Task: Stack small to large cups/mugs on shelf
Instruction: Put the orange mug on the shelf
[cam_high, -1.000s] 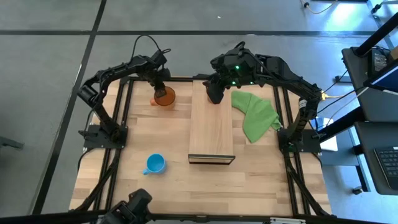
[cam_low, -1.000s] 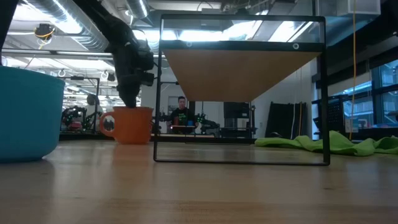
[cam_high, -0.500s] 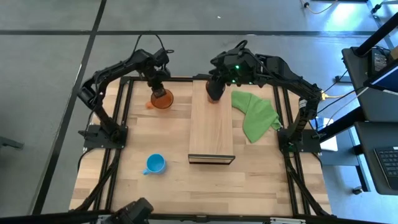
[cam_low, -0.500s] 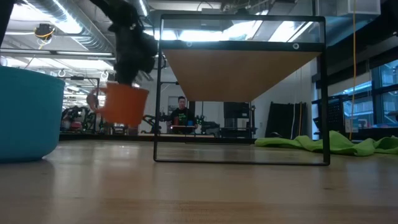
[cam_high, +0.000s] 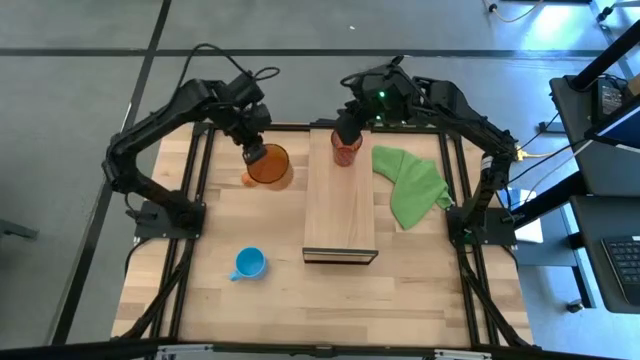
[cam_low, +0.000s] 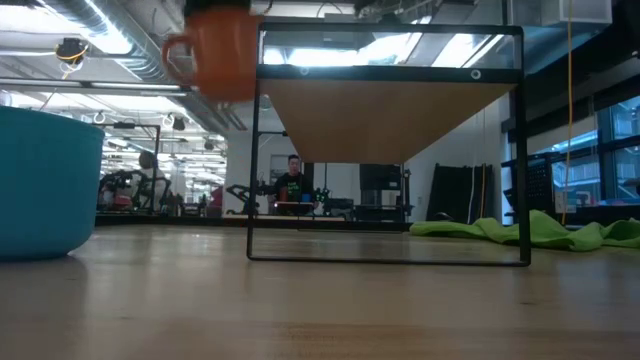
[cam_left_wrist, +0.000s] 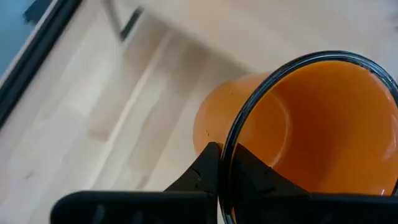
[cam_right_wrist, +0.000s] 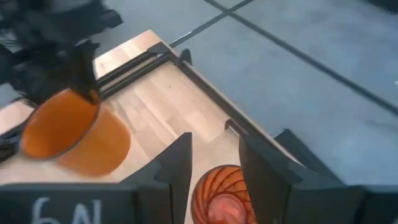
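Observation:
My left gripper is shut on the orange mug, held high over the table's far left, left of the shelf. The mug also shows at the top of the low view. The reddish-brown ribbed cup stands on its base at the shelf's far end. My right gripper is open just above it, with the cup below and between the fingers. The light blue mug stands on the table near the front left. My left gripper holds the orange mug by its rim, one finger outside the wall and one finger inside. The fingers come from above, slanting. The mug hangs below them, mouth up and slightly tilted, lifted clear of the table.
A green cloth lies on the table right of the shelf. The shelf is a raised plank on a thin dark frame, with open space beneath. A black frame edges the table. A person stands in the room far behind.
My left gripper has risen with the orange mug, which has gone from standing on the table to hanging well clear of it, well above the shelf top. My right gripper has shifted toward the far edge, still just above the ribbed cup, which stays standing on the shelf.

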